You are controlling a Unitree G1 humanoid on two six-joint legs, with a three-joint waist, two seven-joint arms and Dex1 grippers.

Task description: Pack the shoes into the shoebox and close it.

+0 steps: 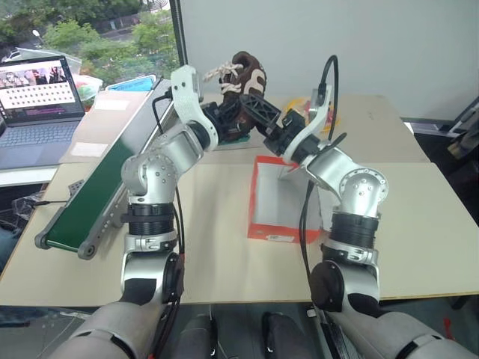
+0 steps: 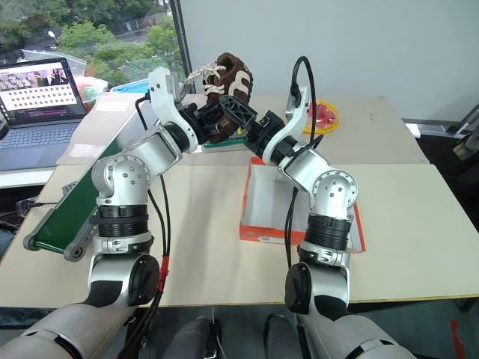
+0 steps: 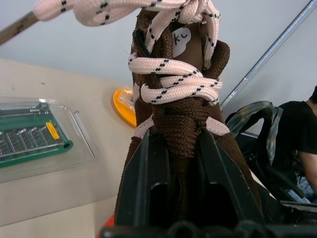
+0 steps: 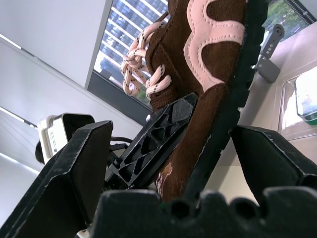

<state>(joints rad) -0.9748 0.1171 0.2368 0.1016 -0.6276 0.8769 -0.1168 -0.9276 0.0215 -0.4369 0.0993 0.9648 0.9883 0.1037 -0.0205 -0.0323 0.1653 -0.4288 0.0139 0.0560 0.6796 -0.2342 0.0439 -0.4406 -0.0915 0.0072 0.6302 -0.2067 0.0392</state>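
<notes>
Below my raised arms, on the table (image 1: 419, 224), the shoebox (image 1: 283, 203) lies open and empty-looking. Above its far end my left tool (image 1: 238, 112) is clamped on one shoe (image 1: 243, 78) — toe down, long axis near upright. My right tool (image 1: 258, 111) stands wide around the sole, not yet gripping. Box lies straight down and nearer from the shoe — left arm carries.

This looks like a robotics lab or office test room. Pale worktables (image 1: 419, 224) are pushed together before a plain white wall (image 1: 329, 45) and a big window (image 1: 90, 30) onto trees. An open laptop (image 1: 41, 101), a small green conveyor belt (image 1: 93, 198) and a green set of screwdriver bits in a clear tray (image 3: 29, 141) sit about.
</notes>
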